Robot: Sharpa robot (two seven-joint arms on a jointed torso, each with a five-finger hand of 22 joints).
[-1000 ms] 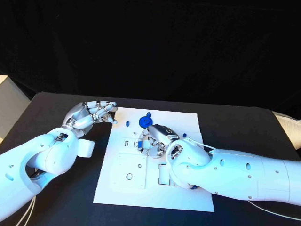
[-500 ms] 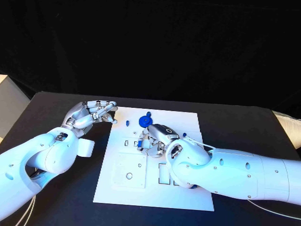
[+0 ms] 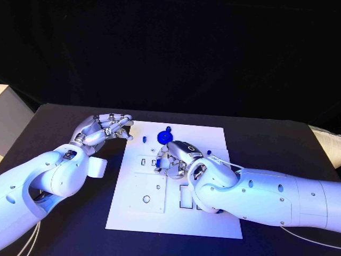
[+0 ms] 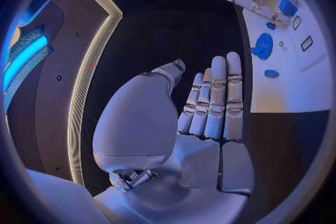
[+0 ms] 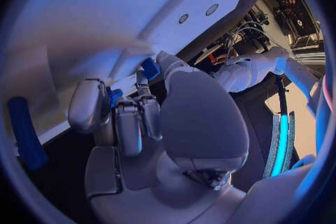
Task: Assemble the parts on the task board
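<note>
Black table (image 3: 55,120) carries the task board (image 3: 140,213). I see my left hand (image 3: 101,129) at its edge, fingers together, empty. My right hand (image 3: 173,160) pinches a blue part (image 5: 115,96) over the board.

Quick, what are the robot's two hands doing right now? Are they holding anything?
Left silver hand: holds nothing, fingers curled beside the white task board.
Right silver hand: fingers over the board, pinching a small blue part.

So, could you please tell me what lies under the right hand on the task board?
The right hand hovers low over the task board, fingers curled around a small blue part. The board's slots directly beneath the hand are covered, so their contents cannot be seen.
</note>
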